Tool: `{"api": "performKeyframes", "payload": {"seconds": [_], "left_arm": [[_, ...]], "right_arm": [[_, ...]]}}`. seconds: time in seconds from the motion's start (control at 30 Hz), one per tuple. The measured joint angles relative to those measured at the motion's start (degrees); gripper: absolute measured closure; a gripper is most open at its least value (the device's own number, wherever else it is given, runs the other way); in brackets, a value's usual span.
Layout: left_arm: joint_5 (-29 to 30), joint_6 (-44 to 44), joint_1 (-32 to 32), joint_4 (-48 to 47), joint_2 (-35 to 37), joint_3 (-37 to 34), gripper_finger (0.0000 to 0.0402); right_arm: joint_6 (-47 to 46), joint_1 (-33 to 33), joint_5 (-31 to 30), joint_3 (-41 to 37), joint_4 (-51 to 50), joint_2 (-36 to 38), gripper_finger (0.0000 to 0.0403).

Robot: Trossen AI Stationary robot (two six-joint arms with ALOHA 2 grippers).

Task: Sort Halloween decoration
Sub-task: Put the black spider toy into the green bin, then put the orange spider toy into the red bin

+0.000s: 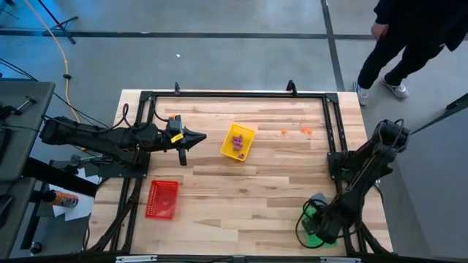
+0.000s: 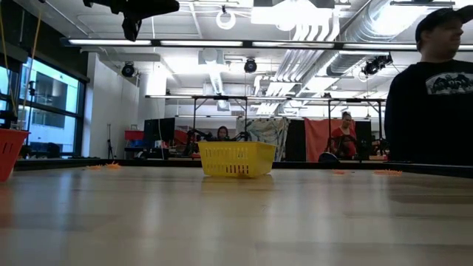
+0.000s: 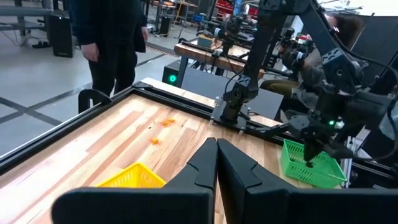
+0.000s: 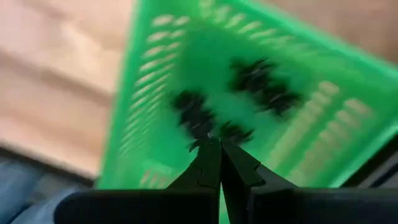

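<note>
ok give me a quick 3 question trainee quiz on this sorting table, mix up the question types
1. True or false: the yellow tray holds purple trinkets.
2. Which tray is the right gripper over? A red, B yellow, C green.
3. Fill in: the loose trinkets lying on the bare table are ____ in colour.

Key
1. True.
2. C: it hangs shut above the green tray, which holds black trinkets. The left gripper, also shut, hangs beside the yellow tray; the red tray lies nearer the table's front.
3. Orange: the orange trinkets lie beyond the yellow tray.
</note>
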State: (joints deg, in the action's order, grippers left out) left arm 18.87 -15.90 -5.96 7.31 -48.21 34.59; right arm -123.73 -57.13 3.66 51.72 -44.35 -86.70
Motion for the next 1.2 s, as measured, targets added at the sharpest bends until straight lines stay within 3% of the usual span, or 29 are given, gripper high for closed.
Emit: {"api": "performKeyframes", "payload": {"seconds": [0.27,0.57,0.93,1.1,1.2], "left_arm": [[0.0,0.0,0.0,0.0,0.0,0.0,0.0402],[0.0,0.0,0.0,-0.1,0.0,0.0,0.0401],[0.0,0.0,0.0,-0.2,0.0,0.0,0.0402],[0.0,1.1,0.0,-0.3,0.0,0.0,0.0402],[0.0,1.5,0.0,-0.3,0.0,0.0,0.0401]], "right_arm": [[0.3,0.9,-0.1,0.0,-5.0,-2.1,0.0403],[1.0,0.9,1.5,0.0,-4.1,-2.1,0.0395],[4.4,0.9,2.0,0.0,-2.6,-0.4,0.0253],[6.0,0.8,0.6,0.1,-2.6,6.2,0.0225],[5.7,0.8,-3.6,1.4,-3.1,11.2,0.0224]]}}
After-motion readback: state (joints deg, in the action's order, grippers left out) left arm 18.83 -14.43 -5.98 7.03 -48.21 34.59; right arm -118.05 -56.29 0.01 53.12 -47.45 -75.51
